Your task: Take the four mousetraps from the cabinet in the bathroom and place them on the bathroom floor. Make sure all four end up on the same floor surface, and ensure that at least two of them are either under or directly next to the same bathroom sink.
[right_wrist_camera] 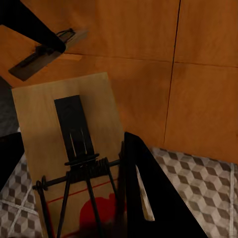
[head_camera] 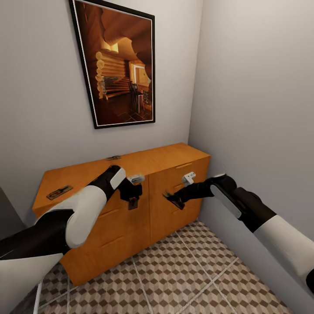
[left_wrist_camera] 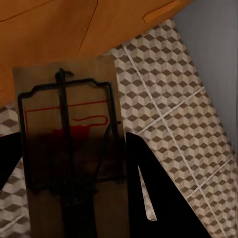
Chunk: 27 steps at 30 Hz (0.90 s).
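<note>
Left gripper (head_camera: 133, 201) clamps a flat tan wooden mousetrap (left_wrist_camera: 69, 148); right gripper (head_camera: 171, 198) clamps a second mousetrap (right_wrist_camera: 74, 153). Both hang before the low orange-brown wooden cabinet (head_camera: 174, 205), two more traps (head_camera: 59, 192) atop it

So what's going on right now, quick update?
Left tool shut on a mousetrap. Right tool shut on another mousetrap. Two more wait on the cabinet. Tiled floor below.

I see plain grey walls (head_camera: 244, 87) meeting in a corner ahead, a black-framed picture (head_camera: 117, 65) of a timber interior on the left one, everything evenly and softly lit.
</note>
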### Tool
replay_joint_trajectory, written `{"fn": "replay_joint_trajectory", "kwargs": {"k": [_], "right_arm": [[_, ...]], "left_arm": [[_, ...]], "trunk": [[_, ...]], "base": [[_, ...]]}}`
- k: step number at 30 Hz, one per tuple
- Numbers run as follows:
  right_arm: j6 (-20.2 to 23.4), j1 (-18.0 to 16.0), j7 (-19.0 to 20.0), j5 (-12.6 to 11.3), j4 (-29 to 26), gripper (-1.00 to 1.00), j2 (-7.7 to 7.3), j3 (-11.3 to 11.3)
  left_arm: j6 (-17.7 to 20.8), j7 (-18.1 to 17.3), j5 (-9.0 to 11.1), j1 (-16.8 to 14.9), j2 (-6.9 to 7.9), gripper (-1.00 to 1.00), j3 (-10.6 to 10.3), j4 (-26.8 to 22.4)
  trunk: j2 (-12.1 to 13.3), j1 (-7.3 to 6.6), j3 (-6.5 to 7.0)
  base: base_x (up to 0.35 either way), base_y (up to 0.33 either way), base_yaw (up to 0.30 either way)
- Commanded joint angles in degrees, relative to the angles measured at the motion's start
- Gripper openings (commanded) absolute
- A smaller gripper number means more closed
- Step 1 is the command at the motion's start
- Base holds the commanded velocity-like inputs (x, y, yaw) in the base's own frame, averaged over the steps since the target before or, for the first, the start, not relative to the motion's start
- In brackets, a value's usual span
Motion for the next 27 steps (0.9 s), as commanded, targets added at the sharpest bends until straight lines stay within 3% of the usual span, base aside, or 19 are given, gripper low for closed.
{"fn": "replay_joint_trajectory", "kwargs": {"k": [1,7,15,27], "right_arm": [[0.1,0.5,0.1,0.3,0.0,-1.00,-0.13,0.1],[0.1,1.7,0.0,1.2,0.0,-1.00,-0.27,0.1],[0.1,3.9,0.1,4.1,0.1,-1.00,-0.31,0.2],[-1.4,8.5,0.1,7.7,1.7,-1.00,-0.18,0.3]], "left_arm": [[0.2,0.2,0.2,0.8,-0.06,-1.00,0.4,-0.1],[0.1,0.0,0.2,2.6,-0.45,-1.00,0.4,0.0],[0.1,-0.5,0.2,3.9,-0.81,-1.00,0.4,0.0],[-1.3,-4.0,0.1,6.7,-0.83,-1.00,0.3,5.0]], "trunk": [[0.0,0.00,-0.06],[0.0,0.00,-0.06],[0.0,0.00,-0.06],[0.0,0.00,-0.06]], "base": [[0.000,0.000,0.000],[0.000,0.000,0.000],[0.000,0.000,0.000],[-0.053,0.000,0.000]]}}
